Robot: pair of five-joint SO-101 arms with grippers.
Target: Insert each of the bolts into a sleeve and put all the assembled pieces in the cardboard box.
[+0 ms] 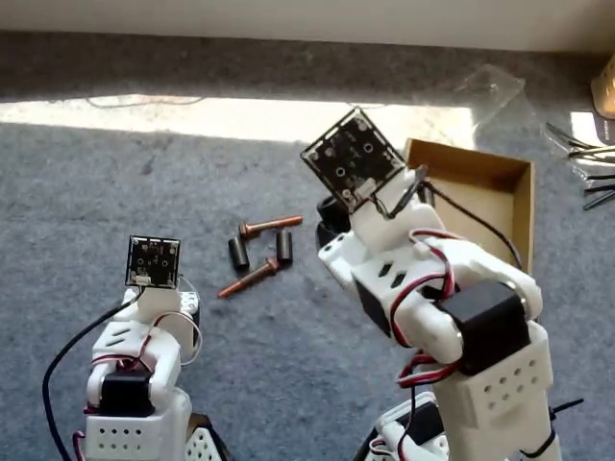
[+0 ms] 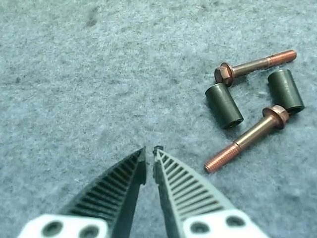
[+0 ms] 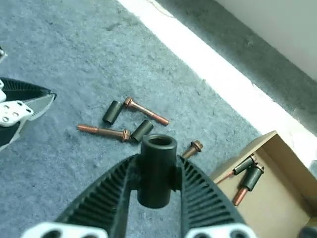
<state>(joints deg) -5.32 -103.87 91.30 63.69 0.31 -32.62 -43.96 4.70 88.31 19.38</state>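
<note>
Above carpet (image 2: 74, 74): right tool (image 3: 157, 161) clamps upright sleeve (image 3: 157, 181); left tool (image 2: 150, 149) closed, empty, near loose bolts (image 2: 250, 135).

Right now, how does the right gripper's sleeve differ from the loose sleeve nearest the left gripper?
The held sleeve is clamped in the right gripper; the loose sleeve lies free on the carpet. The held sleeve points its open end at the wrist camera; the loose sleeve lies on its side. Both are dark and empty.
</note>
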